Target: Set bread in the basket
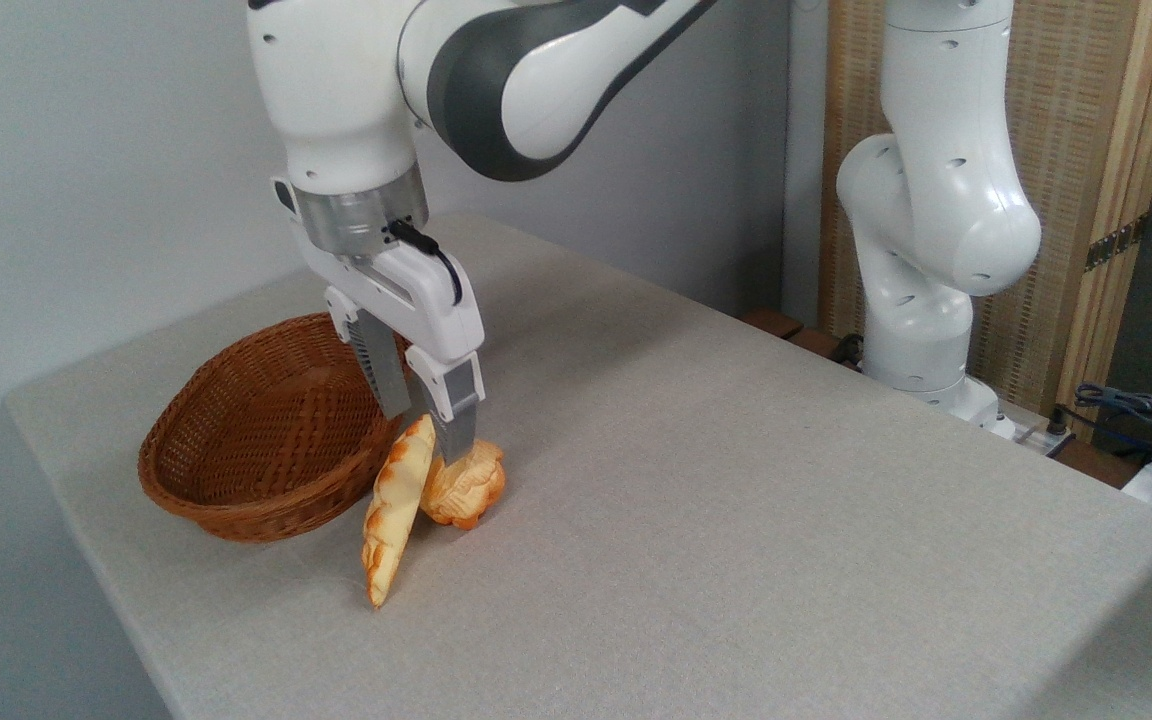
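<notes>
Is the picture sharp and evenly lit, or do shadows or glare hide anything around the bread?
In the camera view, light is soft and even; only faint shadows lie under the basket and the bun. No glare. The gripper and braided loaf look sharp; the cables at the right edge are slightly soft.

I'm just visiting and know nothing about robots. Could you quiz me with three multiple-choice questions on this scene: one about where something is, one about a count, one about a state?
1. Where is the basket from the bun?
A. left
B. right
C. on top of it

2. How many bread pieces lie on the table?
A. one
B. two
C. four

3. What is inside the basket?
A. the bun
B. the long loaf
C. nothing visible

Answers:
1 A: the basket sits left of the bun.
2 B: only the bun and the long loaf are there.
3 C: its visible woven inside is bare; the gripper is above both breads outside it.
</notes>
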Robot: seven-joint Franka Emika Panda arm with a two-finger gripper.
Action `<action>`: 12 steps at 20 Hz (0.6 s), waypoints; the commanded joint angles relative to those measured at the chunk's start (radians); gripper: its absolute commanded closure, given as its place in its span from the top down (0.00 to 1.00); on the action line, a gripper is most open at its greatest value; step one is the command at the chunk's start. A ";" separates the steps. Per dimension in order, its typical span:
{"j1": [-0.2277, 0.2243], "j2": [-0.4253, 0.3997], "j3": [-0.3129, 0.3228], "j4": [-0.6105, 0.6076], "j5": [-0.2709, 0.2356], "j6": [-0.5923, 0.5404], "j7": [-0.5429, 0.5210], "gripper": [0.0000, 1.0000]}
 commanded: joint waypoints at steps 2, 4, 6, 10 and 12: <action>0.009 -0.058 0.024 -0.052 -0.015 0.003 0.023 1.00; 0.012 -0.058 0.026 -0.058 -0.014 0.000 0.025 1.00; 0.011 -0.058 0.038 -0.081 -0.012 0.000 0.025 1.00; 0.011 -0.052 0.038 -0.106 -0.012 0.008 0.025 1.00; 0.011 -0.046 0.038 -0.116 -0.012 0.014 0.025 1.00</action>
